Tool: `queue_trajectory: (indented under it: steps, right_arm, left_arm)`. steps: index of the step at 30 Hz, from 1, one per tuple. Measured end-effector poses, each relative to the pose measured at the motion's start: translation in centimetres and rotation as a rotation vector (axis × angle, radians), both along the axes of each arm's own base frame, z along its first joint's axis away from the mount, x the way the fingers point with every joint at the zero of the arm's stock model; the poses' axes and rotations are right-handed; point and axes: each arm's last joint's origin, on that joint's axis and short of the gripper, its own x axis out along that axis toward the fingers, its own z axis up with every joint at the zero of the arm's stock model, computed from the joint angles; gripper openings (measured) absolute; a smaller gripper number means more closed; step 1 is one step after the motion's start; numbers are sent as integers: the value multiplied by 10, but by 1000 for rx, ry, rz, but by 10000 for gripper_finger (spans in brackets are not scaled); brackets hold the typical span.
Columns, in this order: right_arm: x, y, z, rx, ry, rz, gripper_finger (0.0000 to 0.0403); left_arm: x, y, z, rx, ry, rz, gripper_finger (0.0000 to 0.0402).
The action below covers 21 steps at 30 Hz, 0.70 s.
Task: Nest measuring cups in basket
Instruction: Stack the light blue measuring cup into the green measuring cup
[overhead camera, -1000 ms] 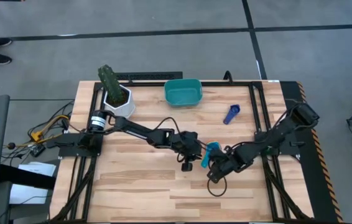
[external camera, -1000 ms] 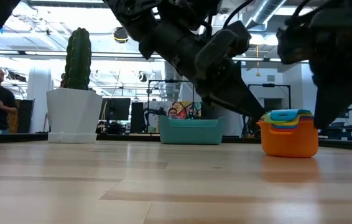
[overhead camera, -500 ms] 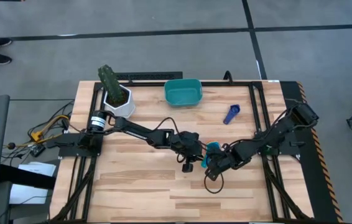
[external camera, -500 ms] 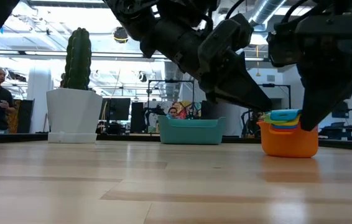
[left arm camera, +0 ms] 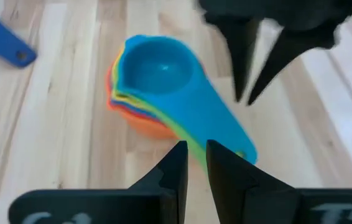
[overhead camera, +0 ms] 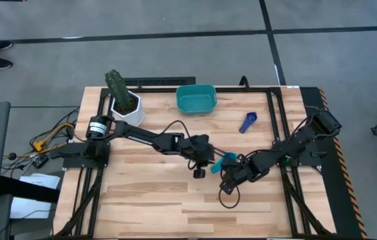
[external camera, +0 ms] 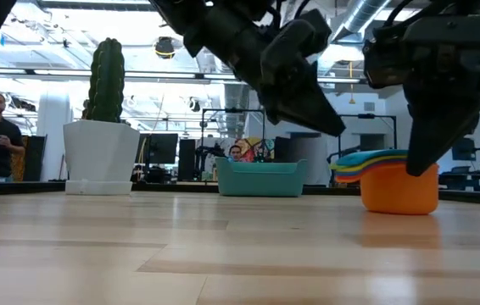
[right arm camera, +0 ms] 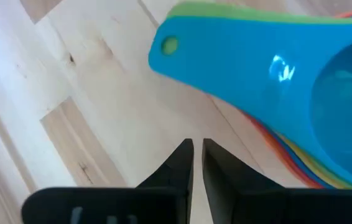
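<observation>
Left gripper (overhead camera: 205,162) has pulled back a little from the cup stack (overhead camera: 227,160) over the last second; fingers nearly closed, gripping nothing, tips just short of the stack's handles.

The stack, light blue cup on top, orange at the bottom, sits mid-table. Its handles have swung round and now fan out toward the left arm.

Right gripper (overhead camera: 226,179) has closed in beside the stack, fingers pinched together, empty.

One dark blue cup (overhead camera: 248,123) lies apart toward the far edge. Basket (overhead camera: 196,99) at the far edge, empty, so I judge nesting almost done, nothing delivered yet.
</observation>
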Motion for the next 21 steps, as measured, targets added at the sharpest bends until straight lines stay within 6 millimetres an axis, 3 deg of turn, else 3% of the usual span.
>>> queue_trajectory:
  steps: [7, 15, 21]
  right_arm:
    - [0, 0, 0, 0, 0, -2, 58]
    - [1, 0, 0, 3, -7, -6, 58]
    - [2, -3, 0, 2, -9, -18, 58]
  left_arm:
    - [-3, 11, -1, -3, 40, 28, 45]
    - [3, 16, -38, -29, 138, 69, 45]
    - [5, 14, -33, -51, 96, 44, 45]
